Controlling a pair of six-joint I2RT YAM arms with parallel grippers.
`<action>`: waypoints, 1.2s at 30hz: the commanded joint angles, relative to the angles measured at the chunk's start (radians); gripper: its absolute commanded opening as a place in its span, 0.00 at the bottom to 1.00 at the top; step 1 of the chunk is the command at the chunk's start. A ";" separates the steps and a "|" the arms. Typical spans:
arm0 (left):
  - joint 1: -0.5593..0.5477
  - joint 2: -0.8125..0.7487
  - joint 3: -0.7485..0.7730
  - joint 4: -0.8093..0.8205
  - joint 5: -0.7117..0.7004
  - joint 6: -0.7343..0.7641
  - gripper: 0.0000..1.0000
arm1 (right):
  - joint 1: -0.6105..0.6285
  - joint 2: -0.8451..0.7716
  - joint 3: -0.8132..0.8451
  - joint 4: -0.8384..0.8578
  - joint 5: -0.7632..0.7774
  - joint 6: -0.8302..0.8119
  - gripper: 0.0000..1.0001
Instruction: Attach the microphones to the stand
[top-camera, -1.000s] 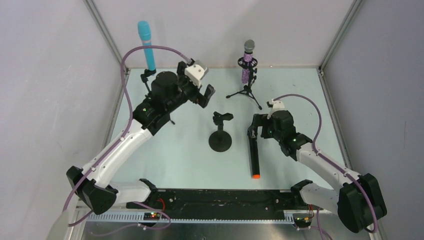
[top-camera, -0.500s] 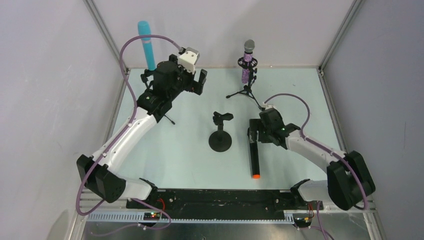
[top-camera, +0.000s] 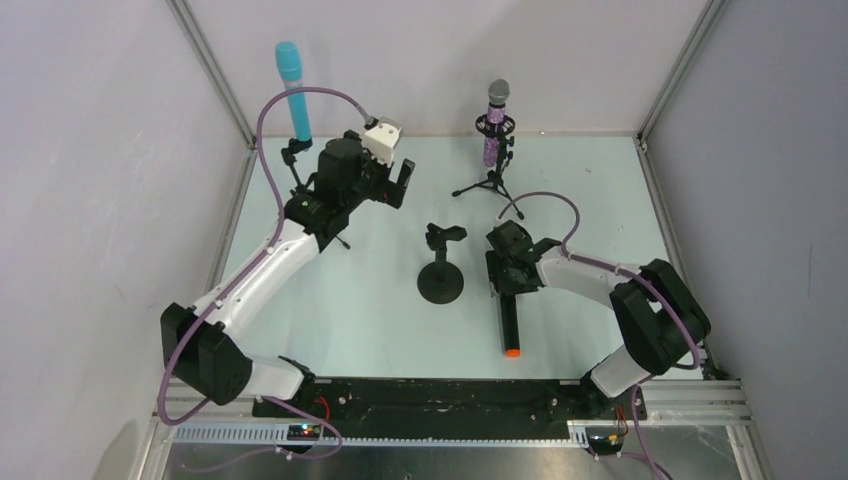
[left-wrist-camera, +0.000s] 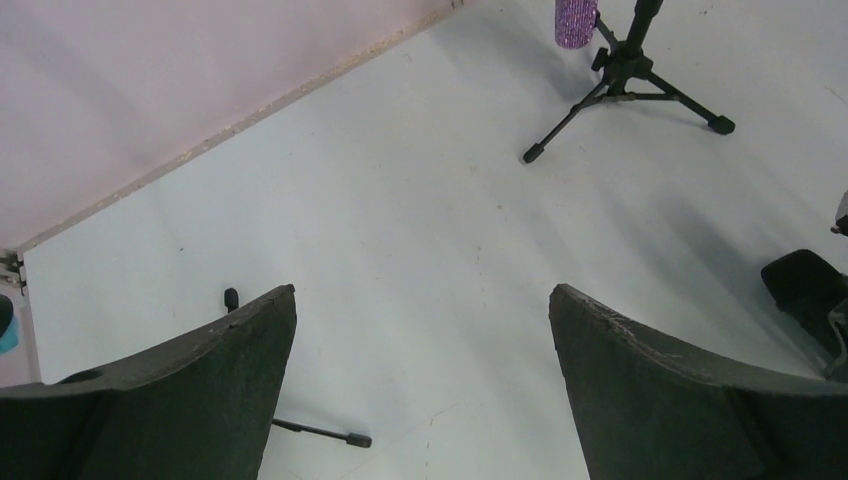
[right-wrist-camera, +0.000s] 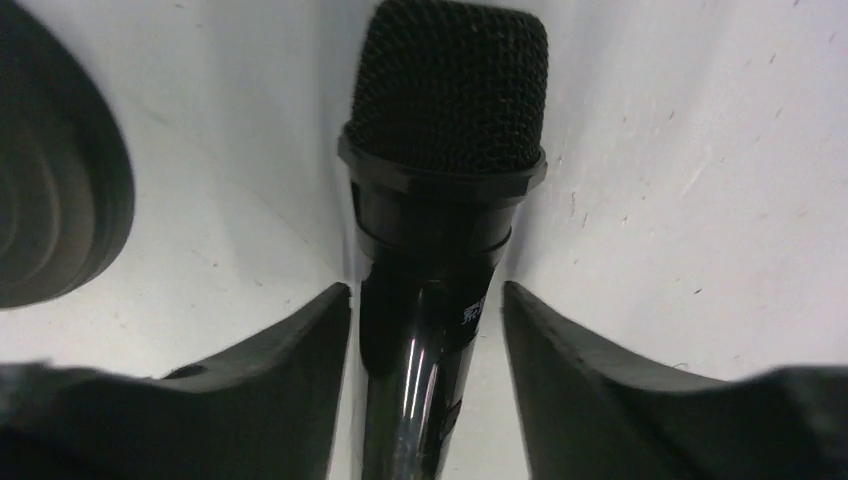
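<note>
The black microphone (top-camera: 509, 320) with an orange end (top-camera: 512, 351) lies flat on the table, its mesh head (right-wrist-camera: 445, 90) pointing away from me. My right gripper (top-camera: 508, 275) straddles its neck, open, with a narrow gap on each side (right-wrist-camera: 427, 290). The light-blue microphone (top-camera: 291, 90) stands upright in the back-left stand. The purple glittery microphone (top-camera: 494, 125) sits in a tripod stand (top-camera: 490, 185). An unoccupied round-base stand (top-camera: 440, 283) is mid-table. My left gripper (top-camera: 400, 185) hangs wide open with nothing between its fingers (left-wrist-camera: 422, 300).
The round stand's base (right-wrist-camera: 50, 190) lies just left of my right fingers. The tripod's legs (left-wrist-camera: 625, 80) spread over the back of the table, and a leg of the back-left stand (left-wrist-camera: 320, 432) lies by my left finger. Enclosure walls bound three sides.
My right arm has reached leftward and settled over the black microphone's neck, and its jaws have narrowed. The left arm has drawn back a little, still wide open.
</note>
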 joint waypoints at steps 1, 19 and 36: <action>0.002 -0.040 -0.008 0.042 0.019 0.021 1.00 | 0.010 0.051 0.035 -0.047 0.033 0.054 0.54; 0.002 -0.080 -0.018 0.048 -0.003 0.039 0.99 | -0.022 0.064 0.106 -0.042 -0.094 -0.037 0.04; 0.003 -0.117 -0.028 0.053 0.026 0.065 0.98 | -0.198 -0.454 0.153 0.134 -0.248 -0.249 0.00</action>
